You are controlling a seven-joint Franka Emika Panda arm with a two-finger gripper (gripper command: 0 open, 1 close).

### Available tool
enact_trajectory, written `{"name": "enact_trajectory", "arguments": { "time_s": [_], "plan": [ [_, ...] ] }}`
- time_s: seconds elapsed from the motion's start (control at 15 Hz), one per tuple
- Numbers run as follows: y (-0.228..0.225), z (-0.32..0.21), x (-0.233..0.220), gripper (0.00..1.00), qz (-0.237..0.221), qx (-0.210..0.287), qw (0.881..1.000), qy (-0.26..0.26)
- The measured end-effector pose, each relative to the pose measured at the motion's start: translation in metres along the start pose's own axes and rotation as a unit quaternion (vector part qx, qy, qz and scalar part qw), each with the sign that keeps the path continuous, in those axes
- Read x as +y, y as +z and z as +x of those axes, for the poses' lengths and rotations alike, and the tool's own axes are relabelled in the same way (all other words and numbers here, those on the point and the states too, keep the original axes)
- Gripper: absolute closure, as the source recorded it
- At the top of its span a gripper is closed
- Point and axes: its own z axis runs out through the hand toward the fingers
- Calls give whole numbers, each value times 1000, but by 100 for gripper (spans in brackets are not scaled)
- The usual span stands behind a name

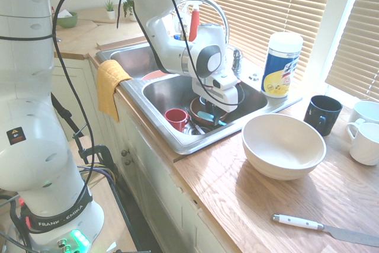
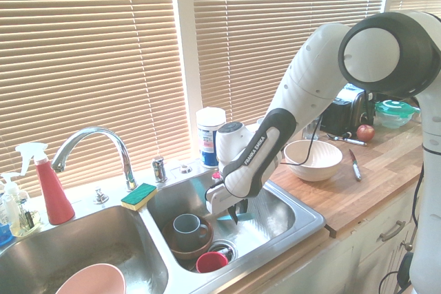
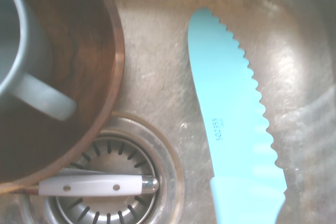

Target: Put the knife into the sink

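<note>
The end effector (image 1: 212,112) grips the knife (image 3: 233,124) low inside the sink (image 1: 269,103), positioned for a gentle release.

Home kitchen, double sink (image 2: 303,219) (wooden worktop (image 1: 284,205))

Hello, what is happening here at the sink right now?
The white robot arm has its gripper down inside the sink, shut on the turquoise knife. The knife hangs just above the steel floor, beside a brown bowl holding a grey mug, near the drain. It is not released yet.
</note>
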Motion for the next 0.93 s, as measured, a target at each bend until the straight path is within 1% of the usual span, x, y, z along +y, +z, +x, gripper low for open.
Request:
{"name": "enact_trajectory", "arguments": {
  "time_s": [0.07, 0.4, 0.73, 0.93],
  "plan": [
    [4, -3, -1, 0, -2, -4, 1000, 1],
    [27, -15, 1, 0, -11, -25, 1000, 8],
    [44, -19, 14, 0, -11, -33, 999, 18],
    [47, -18, 19, 0, -9, -35, 999, 24]
  ]
}}
